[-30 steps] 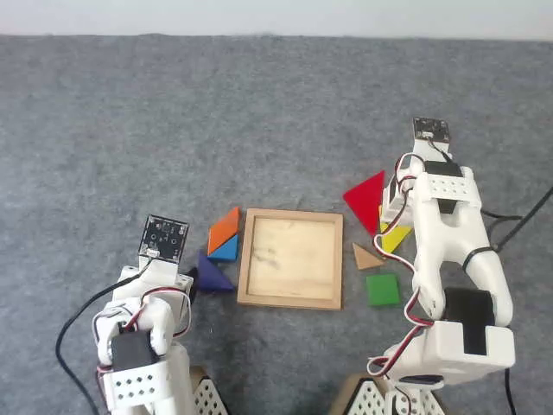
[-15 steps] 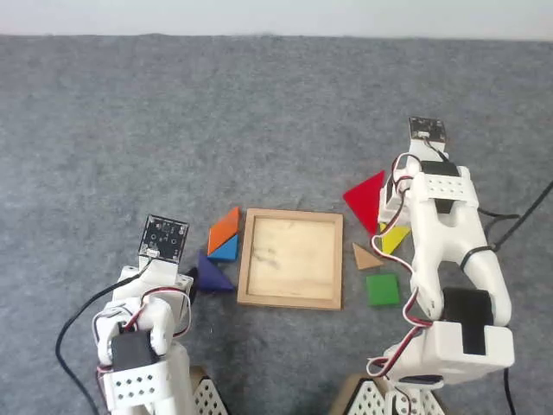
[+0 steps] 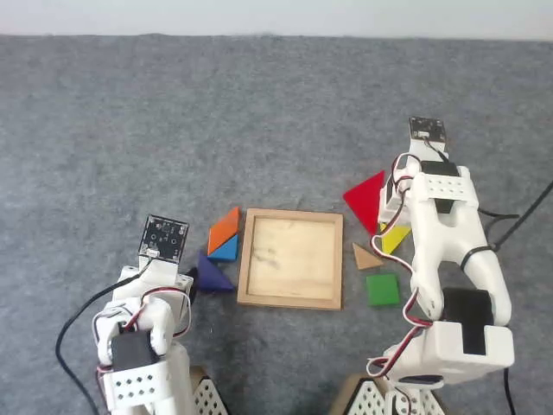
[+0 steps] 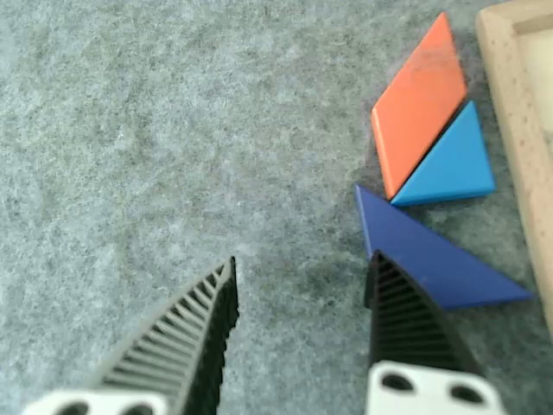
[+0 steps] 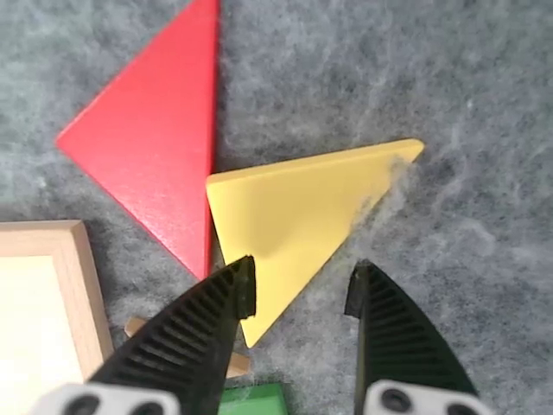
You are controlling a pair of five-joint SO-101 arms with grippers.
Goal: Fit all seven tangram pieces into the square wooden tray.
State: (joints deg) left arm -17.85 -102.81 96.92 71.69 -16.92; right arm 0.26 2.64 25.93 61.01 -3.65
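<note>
The square wooden tray [image 3: 290,301] sits mid-worktop, and all seven pieces lie outside it on the grey felt. To its left, the orange parallelogram [image 3: 225,226] slants from near-left to far-right with the light blue triangle [image 3: 227,250] tucked against it. The dark blue triangle [image 3: 212,273] points its long tip towards the tray. The left jaws stand apart, one tip at that piece's edge. To the right of the tray, the red triangle [image 3: 367,201] aims its corner left. The right jaws stand apart over the yellow triangle [image 5: 294,216], at its narrow tip.

I see the empty tray [image 3: 290,213] lying flat between the orange [image 3: 225,227], blue [image 3: 226,249], navy [image 3: 212,274] pieces and the red [image 3: 368,199], yellow [image 3: 395,237], tan [image 3: 366,256], green [image 3: 382,289] ones
</note>
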